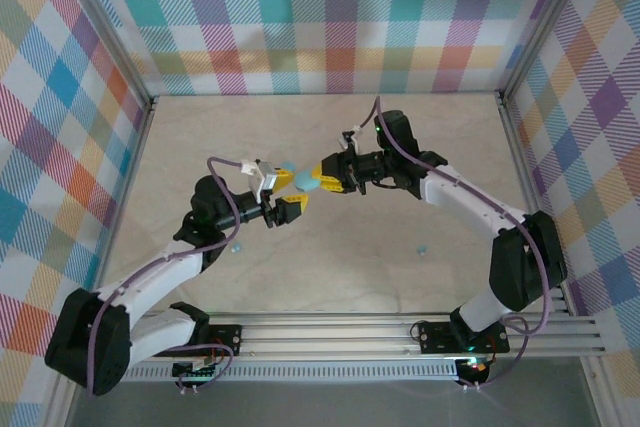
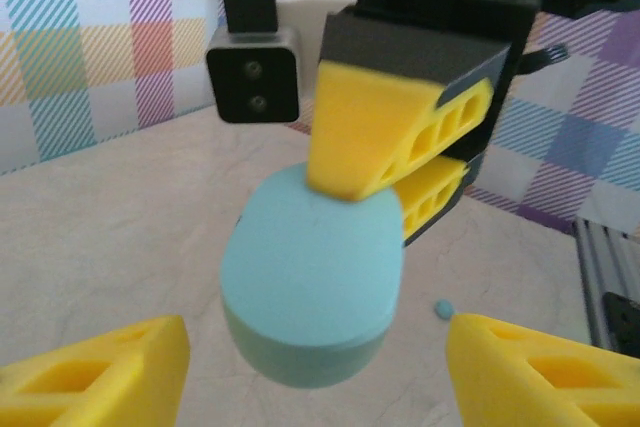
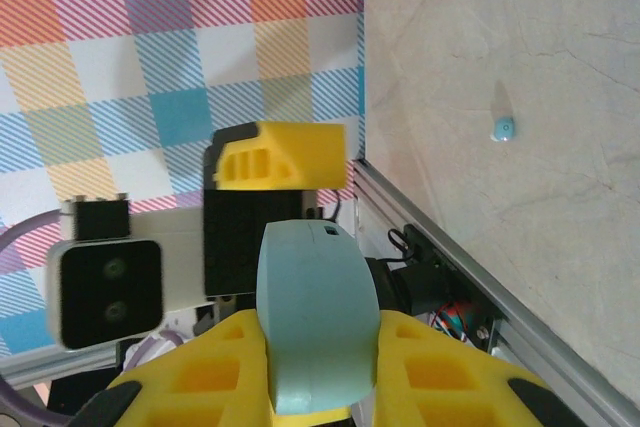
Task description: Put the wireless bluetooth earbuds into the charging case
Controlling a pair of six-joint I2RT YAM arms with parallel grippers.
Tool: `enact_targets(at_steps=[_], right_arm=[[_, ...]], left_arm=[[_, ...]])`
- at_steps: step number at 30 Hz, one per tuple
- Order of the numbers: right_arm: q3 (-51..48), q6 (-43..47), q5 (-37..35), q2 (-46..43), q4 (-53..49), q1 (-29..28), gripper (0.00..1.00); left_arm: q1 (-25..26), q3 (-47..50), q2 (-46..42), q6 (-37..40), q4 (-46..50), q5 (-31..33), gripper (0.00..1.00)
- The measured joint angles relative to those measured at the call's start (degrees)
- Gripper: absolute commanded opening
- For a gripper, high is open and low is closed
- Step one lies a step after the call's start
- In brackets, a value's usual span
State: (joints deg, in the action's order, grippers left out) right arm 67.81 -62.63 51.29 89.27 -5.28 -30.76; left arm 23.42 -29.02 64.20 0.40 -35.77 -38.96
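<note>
Charging case (image 2: 310, 287) clamped in R claw (image 1: 325, 177); L claw (image 1: 284, 193) open, straddling it w/o contact; earbud (image 2: 443, 307) loose on table (image 1: 330, 277)

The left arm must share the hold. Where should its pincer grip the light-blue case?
Probably the free rounded end of the light-blue case, straight ahead of the left pincer. The right pincer clamps the flat faces at the other end, so close across the curved side walls.
</note>
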Motion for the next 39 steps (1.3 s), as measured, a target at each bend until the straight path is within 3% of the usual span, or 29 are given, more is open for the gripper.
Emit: enact_targets(at_steps=[12,23,39], right_arm=[[-3.10,-5.57,1.20,1.01,7.43,0.00,0.18],[-4.20,-9.03,1.53,-0.26,10.71,0.00,0.18],[-6.71,-10.93,1.36,-3.63,13.31,0.04,0.19]], left_arm=[[-2.86,-2.71,7.61,-3.08,-7.96,-7.80,0.54],[-2.93,-3.13,7.80,-4.55,-9.35,-10.19,0.60],[-2.93,-4.35,7.82,-7.06,-10.03,-13.73,0.46]])
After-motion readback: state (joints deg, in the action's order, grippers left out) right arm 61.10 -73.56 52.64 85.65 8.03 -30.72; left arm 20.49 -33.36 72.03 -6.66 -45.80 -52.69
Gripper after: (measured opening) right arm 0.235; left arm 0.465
